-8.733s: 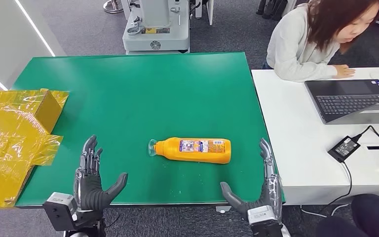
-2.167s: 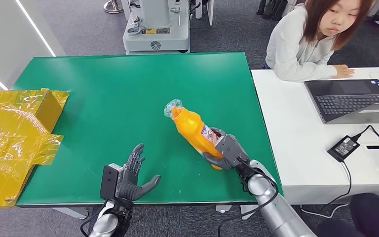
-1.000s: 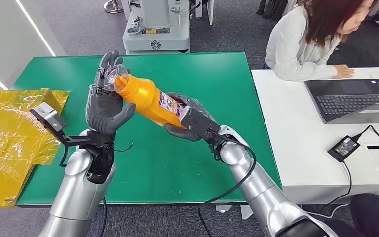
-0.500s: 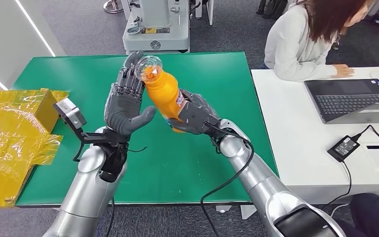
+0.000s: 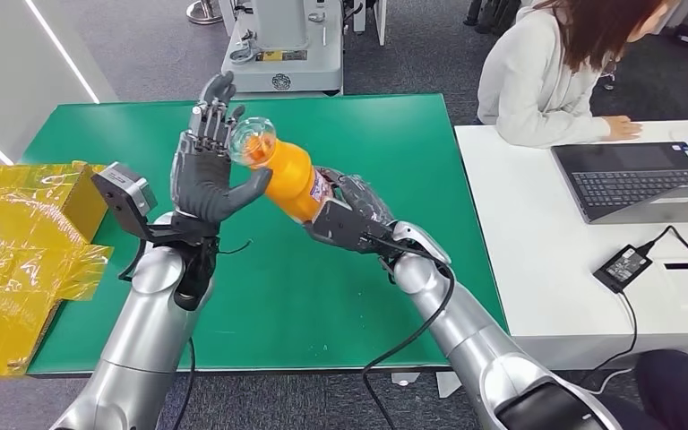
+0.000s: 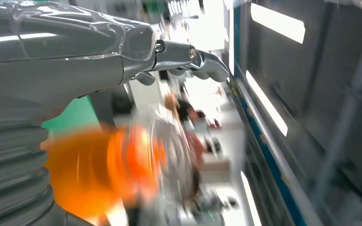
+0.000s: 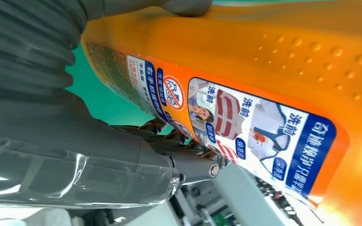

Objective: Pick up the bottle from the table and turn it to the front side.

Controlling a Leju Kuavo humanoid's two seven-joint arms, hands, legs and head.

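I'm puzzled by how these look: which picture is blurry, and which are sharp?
Left wrist view: smeared, the bottle an orange blur with washed-out lights behind. Right wrist view: sharp, the bottle's label print legible. Head view: evenly lit and clear, with the bottle between the left hand and right hand.

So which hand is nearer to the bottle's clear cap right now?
Left. The left hand is raised with its fingers right beside the clear cap; the right hand grips the orange bottle lower on its body, away from the cap.
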